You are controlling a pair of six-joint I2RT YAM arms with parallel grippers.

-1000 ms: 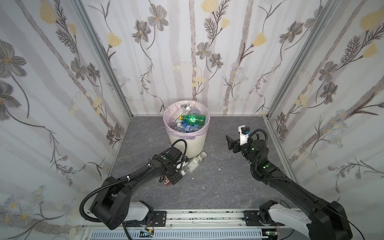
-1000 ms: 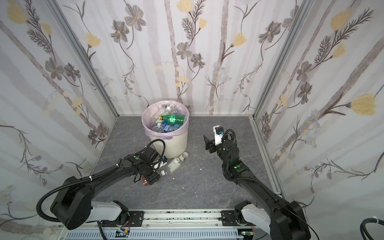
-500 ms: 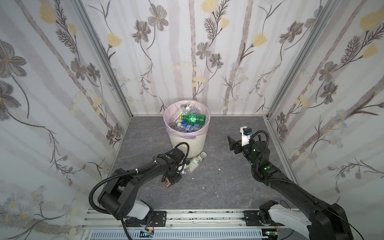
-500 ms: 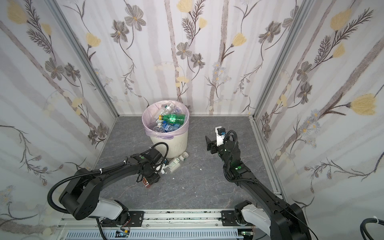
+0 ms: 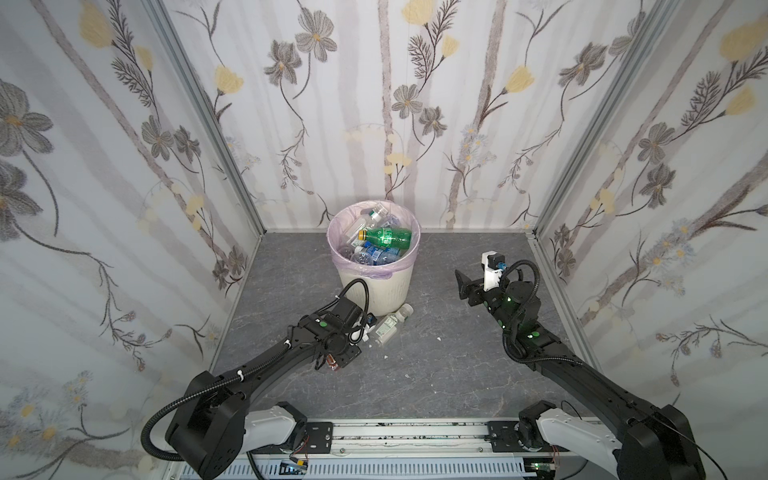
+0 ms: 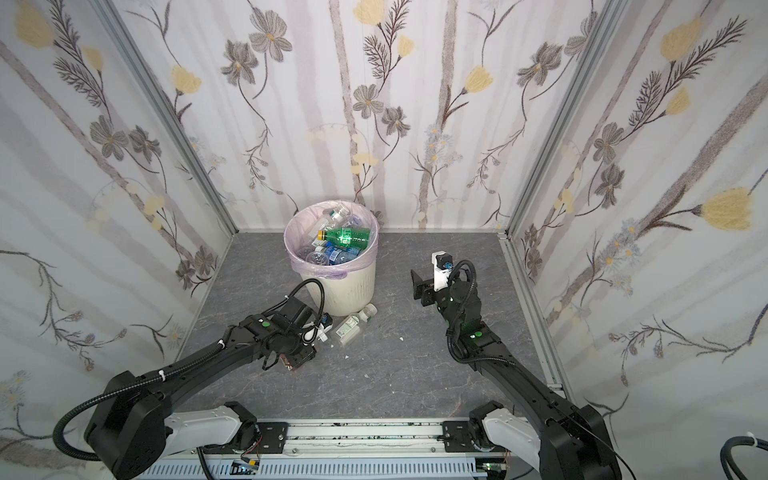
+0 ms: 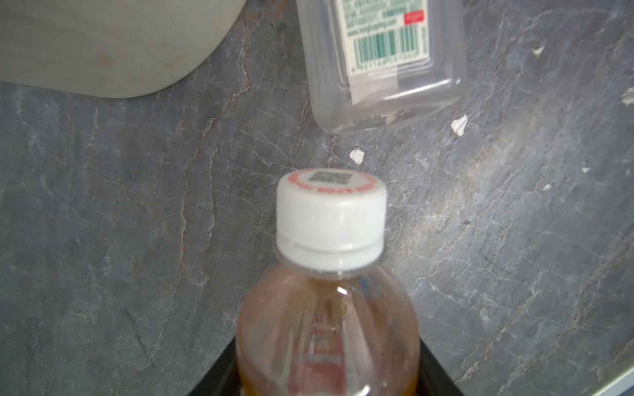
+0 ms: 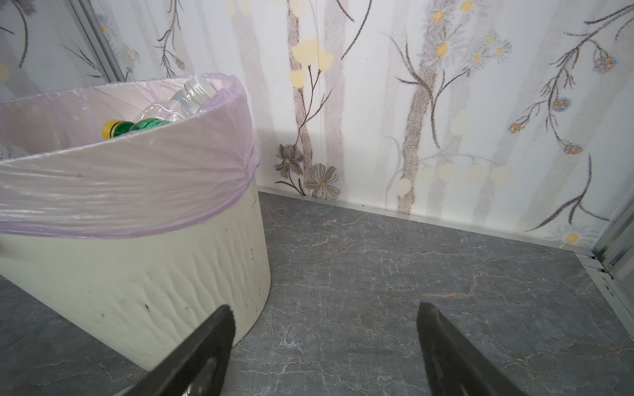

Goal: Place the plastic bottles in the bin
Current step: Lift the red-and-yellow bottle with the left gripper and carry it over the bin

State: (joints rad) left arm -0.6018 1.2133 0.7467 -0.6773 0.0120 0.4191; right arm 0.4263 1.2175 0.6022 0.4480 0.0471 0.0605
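My left gripper (image 7: 327, 377) is shut on an amber bottle (image 7: 326, 325) with a white cap (image 7: 331, 219), its black fingers (image 7: 435, 377) on either side of the body. In both top views this gripper (image 5: 334, 360) (image 6: 293, 360) is low over the floor in front of the bin (image 5: 390, 286) (image 6: 353, 286), with a bit of the amber bottle (image 5: 332, 363) showing under it. A clear bottle (image 5: 390, 325) (image 7: 384, 68) lies on the floor beside the bin's foot. Several bottles, one green (image 5: 388, 237), fill the pink-lined bin. My right gripper (image 5: 467, 286) (image 8: 326, 343) is open and empty, to the right of the bin.
Flowered walls (image 5: 415, 124) close the floor in at the back and on both sides. Small white scraps (image 7: 459, 124) lie on the grey floor by the clear bottle. A metal rail (image 5: 415, 432) runs along the front edge.
My left gripper has shut on the amber bottle and the left arm has shifted slightly. The right gripper has drifted a little to the right and stays open.
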